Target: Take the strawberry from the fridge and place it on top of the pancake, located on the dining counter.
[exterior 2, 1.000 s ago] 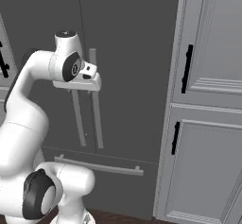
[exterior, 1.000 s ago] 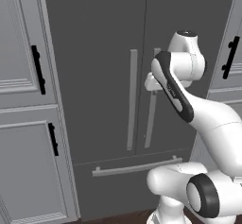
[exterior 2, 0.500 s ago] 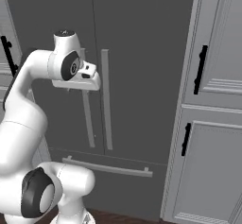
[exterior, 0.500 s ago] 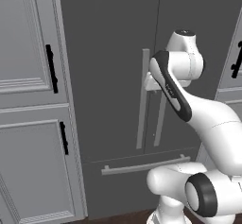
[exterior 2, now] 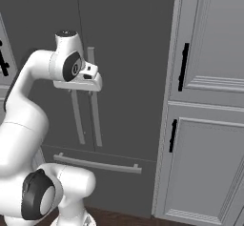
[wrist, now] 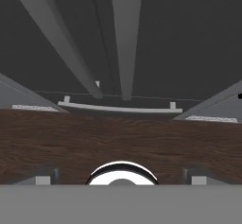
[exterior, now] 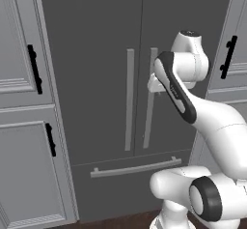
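The fridge (exterior: pixel 106 78) stands directly ahead of your hand, both dark grey doors closed, so you cannot see the strawberry or say where in it the fruit sits. Two long vertical silver handles (exterior: pixel 140 100) flank the seam between the doors; in the left base view the hand hangs just in front of the right-hand one, near its upper part, though whether it touches cannot be told. In the hand view these handles (wrist: pixel 125 38) run down from the top toward the bottom drawer's horizontal handle (wrist: pixel 120 107), which lies below them, above a band of dark wood floor (wrist: pixel 118 142). Your gripper (wrist: pixel 121 178) is released, its two tips spread wide apart at either side of the view, with nothing between them. In the right base view the hand (exterior 2: pixel 86 79) projects toward the doors at handle height. Light grey panelled cabinets (exterior 2: pixel 209 101) with black handles (exterior 2: pixel 183 67) stand on both sides of the fridge.
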